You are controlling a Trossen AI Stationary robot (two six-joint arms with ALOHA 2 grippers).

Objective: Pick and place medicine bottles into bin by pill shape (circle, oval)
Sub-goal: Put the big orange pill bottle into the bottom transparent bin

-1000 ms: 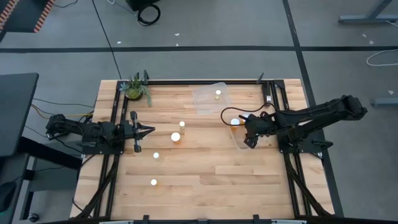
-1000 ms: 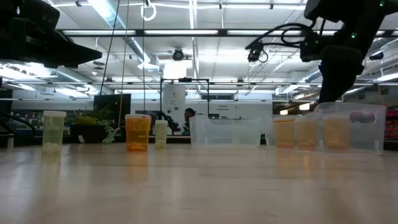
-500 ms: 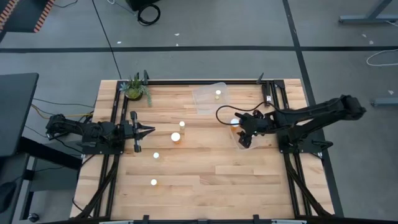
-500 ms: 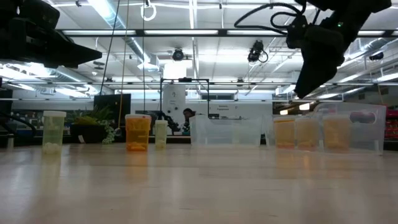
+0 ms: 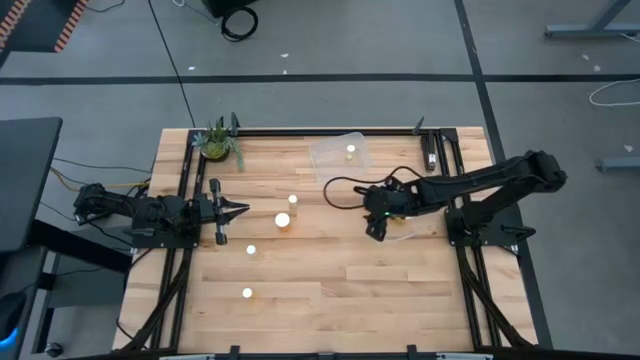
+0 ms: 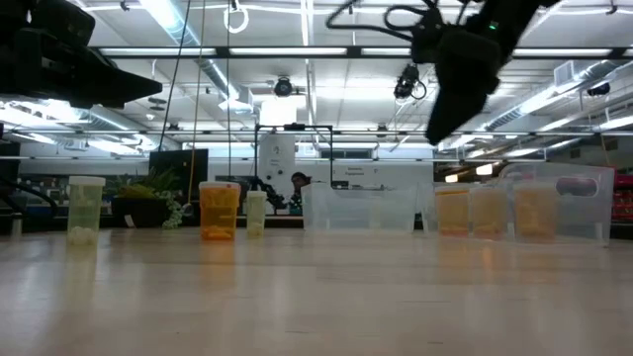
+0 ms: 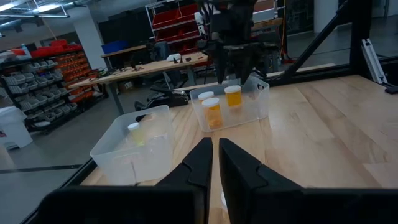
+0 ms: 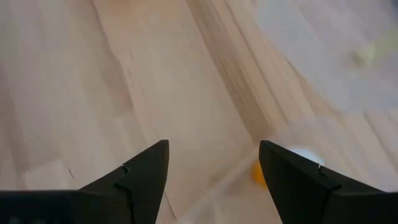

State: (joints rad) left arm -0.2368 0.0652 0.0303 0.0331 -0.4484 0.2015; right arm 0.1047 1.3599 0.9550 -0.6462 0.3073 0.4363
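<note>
Gleaming round-capped amber bottles [image 5: 283,220], pale wood

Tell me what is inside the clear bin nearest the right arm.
The left wrist view shows three orange bottles with white caps standing inside the bin. The right arm hangs over its far side, so anything behind it is hidden.

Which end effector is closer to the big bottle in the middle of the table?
The left end effector is closer: it sits just left of the bottle. The right end effector hovers farther off on the bottle's right side, beside the bin.
</note>
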